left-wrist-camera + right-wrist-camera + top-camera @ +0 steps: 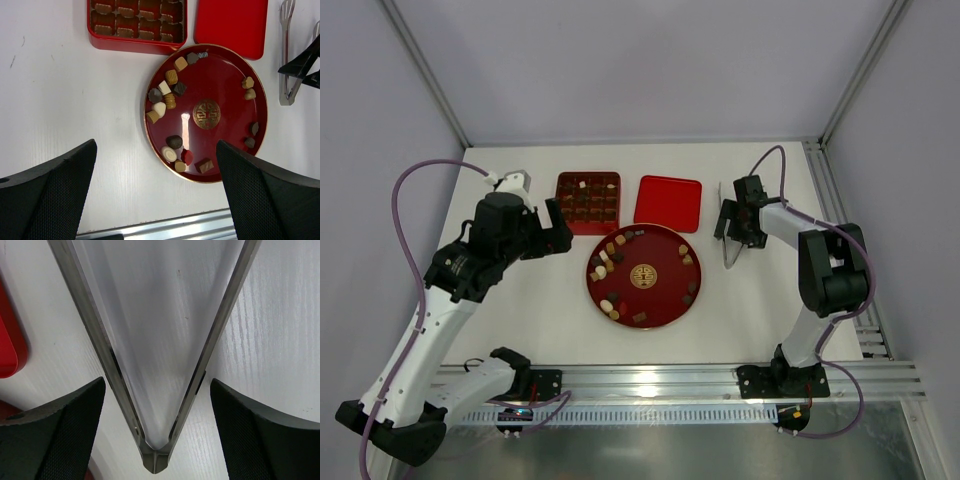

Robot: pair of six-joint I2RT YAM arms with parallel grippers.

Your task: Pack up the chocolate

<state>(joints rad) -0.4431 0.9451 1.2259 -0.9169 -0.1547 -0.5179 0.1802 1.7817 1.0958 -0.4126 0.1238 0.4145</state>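
The chocolate pieces (610, 255) lie on a round red plate (665, 300); in the left wrist view they sit in a cluster (167, 95) at the plate's (225, 145) left, with a few at its right and near rims. The red grid box (588, 200) holds several pieces (137, 22). My left gripper (560, 228) is open and empty, above the table left of the plate (155, 200). My right gripper (727, 228) is open, its fingers either side of the hinge end of metal tongs (156, 460), not touching them.
A flat red lid (668, 203) lies between the box and the tongs (729, 252); it also shows in the left wrist view (230, 25). An aluminium rail (650, 380) runs along the table's near edge. The cell walls stand at the back and sides.
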